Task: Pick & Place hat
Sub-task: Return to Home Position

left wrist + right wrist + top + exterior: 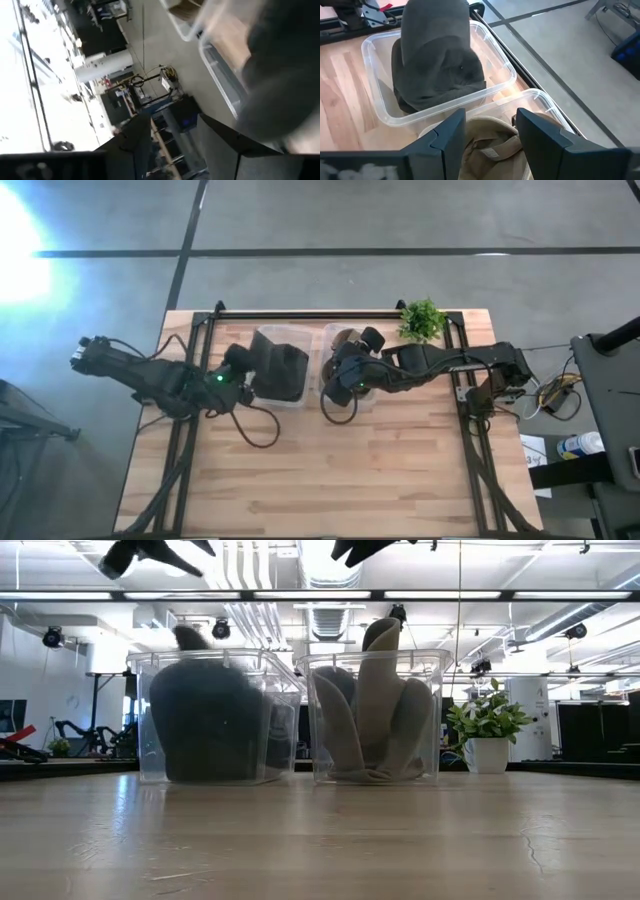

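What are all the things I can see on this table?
table: one, light wood, under everything.
left bin: one, clear, toward the table's back.
black caps: a pile, count unclear, in the left bin.
right bin: one, clear, beside the left bin.
tan caps: several, count unclear, in the right bin.
plant: one, green, white pot, back right of the table.
left gripper: dark, open, by the left bin.
right gripper: dark, part shut, above the right bin.

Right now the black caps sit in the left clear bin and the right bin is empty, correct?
No: the right bin holds tan caps, not nothing; the low view shows them. The black caps do sit in the left clear bin.
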Tool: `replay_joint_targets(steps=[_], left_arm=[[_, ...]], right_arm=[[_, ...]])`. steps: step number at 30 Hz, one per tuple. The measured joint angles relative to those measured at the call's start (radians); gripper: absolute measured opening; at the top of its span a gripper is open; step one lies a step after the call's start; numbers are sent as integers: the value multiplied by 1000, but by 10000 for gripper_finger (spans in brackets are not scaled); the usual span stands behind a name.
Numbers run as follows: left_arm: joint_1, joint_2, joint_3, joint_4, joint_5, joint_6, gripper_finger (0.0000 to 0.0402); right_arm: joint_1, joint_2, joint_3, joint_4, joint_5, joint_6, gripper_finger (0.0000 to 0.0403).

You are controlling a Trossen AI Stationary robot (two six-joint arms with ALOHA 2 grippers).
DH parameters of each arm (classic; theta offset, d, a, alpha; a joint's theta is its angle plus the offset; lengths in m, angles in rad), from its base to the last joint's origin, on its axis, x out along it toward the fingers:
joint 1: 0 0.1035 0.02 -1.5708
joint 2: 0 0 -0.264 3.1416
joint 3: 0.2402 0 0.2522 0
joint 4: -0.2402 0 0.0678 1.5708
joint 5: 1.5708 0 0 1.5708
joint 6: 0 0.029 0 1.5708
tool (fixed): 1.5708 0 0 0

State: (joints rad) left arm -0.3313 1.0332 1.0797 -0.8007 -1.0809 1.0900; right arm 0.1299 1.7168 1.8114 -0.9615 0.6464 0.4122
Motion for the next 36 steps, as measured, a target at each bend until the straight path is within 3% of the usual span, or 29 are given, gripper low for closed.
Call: replay_joint_targets(steps=[5, 13, 18, 20, 21, 23, 26, 29, 31, 36], left_arm=[[0, 0, 41, 1, 0, -156, 154], [2, 5, 79, 105, -23, -208, 154], [-6, -1, 80, 442, -195, -612, 154], [-15, -24, 80, 526, -203, -741, 154], [-17, -39, 81, 542, -154, -786, 154], [-19, -79, 87, 521, 68, -882, 154], [16, -141, 97, 481, 529, -1032, 154], [77, -190, 100, 468, 831, -1167, 154], [101, -214, 99, 466, 917, -1228, 154], [111, -271, 98, 449, 936, -1288, 154]], right_arm=[[0, 0, 0, 1, 0, 5, 171], [1, 0, 0, 55, 11, 51, 171], [1, -6, 0, 119, 7, 59, 171], [7, -24, 3, 133, -42, 129, 171], [12, -31, 4, 167, -65, 118, 171], [20, -53, 2, 259, -162, 65, 171], [18, -80, -14, 390, -463, -40, 171], [3, -98, -50, 549, -713, -50, 171], [3, -115, -69, 606, -744, -62, 171], [3, -159, -107, 621, -692, -77, 171]])
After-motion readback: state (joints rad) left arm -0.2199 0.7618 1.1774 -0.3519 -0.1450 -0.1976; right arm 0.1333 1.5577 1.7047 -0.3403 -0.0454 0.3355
